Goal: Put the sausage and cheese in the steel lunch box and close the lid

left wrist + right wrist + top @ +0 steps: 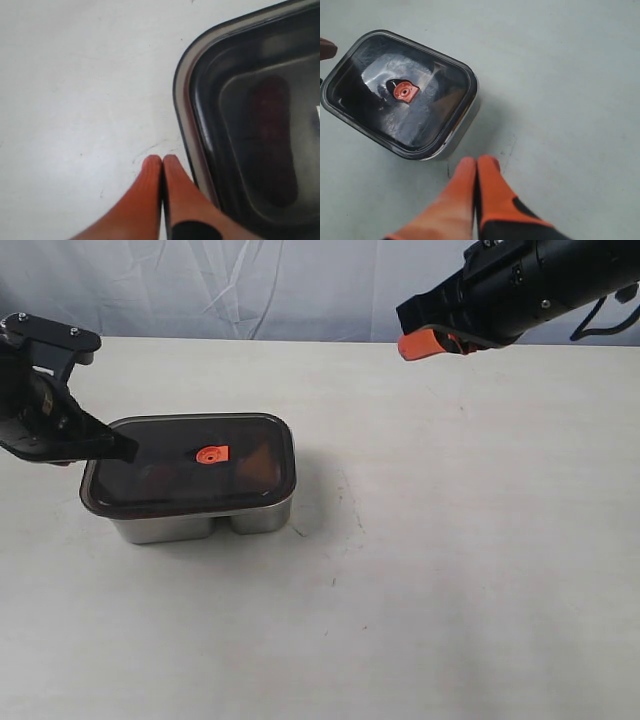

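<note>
At the table's [450, 560] left side, the left gripper [161, 161] has its orange fingers pressed together and holds nothing. Its tip is just beside the left edge of the lid [190, 480]; contact cannot be told. Left of centre stands the steel lunch box [200, 527], with the lid seated flat on it and the orange-red valve [211, 454] at the lid's middle. The sausage [272, 135] lies inside the box and shows dimly as a dark red shape through the lid. The cheese [262, 455] is only a faint orange-brown patch under the lid's right part. Over the far right, the right gripper [418, 344] hangs raised with its fingers together, empty and well apart from the box.
</note>
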Available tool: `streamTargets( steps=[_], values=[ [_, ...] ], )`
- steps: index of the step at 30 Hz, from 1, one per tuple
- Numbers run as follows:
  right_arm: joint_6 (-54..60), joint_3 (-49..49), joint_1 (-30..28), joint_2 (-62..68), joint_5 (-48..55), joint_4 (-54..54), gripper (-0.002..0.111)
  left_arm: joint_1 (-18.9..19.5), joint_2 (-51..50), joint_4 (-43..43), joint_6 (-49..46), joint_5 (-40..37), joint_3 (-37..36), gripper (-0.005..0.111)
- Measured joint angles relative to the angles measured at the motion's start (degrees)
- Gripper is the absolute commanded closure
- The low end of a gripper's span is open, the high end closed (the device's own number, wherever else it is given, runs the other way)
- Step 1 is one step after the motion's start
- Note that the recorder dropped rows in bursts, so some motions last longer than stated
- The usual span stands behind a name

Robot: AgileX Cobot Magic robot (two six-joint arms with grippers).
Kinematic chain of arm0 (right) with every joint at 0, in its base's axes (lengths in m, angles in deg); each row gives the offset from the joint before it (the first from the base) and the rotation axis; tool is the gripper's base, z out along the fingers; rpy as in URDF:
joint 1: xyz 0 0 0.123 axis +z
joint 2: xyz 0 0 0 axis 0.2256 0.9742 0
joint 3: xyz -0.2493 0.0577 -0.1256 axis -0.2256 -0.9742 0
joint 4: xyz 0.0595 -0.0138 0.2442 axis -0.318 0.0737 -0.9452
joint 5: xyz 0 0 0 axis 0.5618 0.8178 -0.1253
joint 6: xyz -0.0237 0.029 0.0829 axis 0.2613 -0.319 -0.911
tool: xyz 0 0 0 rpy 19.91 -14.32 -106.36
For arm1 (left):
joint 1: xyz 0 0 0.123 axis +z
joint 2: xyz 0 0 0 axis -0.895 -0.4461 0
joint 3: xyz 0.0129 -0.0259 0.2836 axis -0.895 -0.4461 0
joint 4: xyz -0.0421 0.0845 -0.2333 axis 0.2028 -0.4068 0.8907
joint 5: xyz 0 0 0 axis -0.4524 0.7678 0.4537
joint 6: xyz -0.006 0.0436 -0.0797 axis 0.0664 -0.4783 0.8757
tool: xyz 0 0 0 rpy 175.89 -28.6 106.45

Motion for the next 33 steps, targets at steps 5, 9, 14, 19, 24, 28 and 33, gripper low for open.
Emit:
streamTargets(
  steps=[5, 9, 14, 19, 24, 28, 33],
  values=[
    [0.0, 0.0, 0.0, 0.0, -1.0, 0.1, 0.108, 1.8, -1.3, 0.1, 0.7, -0.3, 0.3, 0.106],
    [0.0, 0.0, 0.0, 0.0, -1.2, 0.1, 0.108, 1.8, -1.3, 0.5, 0.7, 0.0, 0.5, 0.106],
    [0.0, 0.0, 0.0, 0.0, -1.2, 0.1, 0.108, 1.8, -1.3, 1.6, 0.7, 0.5, 0.5, 0.106],
    [0.0, 0.0, 0.0, 0.0, -1.2, 0.1, 0.108, 1.8, -1.3, 2.7, 0.6, 0.8, 0.5, 0.106],
    [0.0, 0.0, 0.0, 0.0, -1.2, 0.2, 0.108, 1.8, -1.3, 3.3, 0.0, 0.8, 0.5, 0.107],
    [0.0, 0.0, 0.0, 0.0, -1.2, 0.2, 0.108, 1.8, -1.3, 4.5, -0.5, 0.9, 0.5, 0.107],
    [0.0, 0.0, 0.0, 0.0, -1.2, 0.2, 0.108, 1.8, -1.3, 6.9, -2.8, 0.9, 0.5, 0.107]
  ],
)
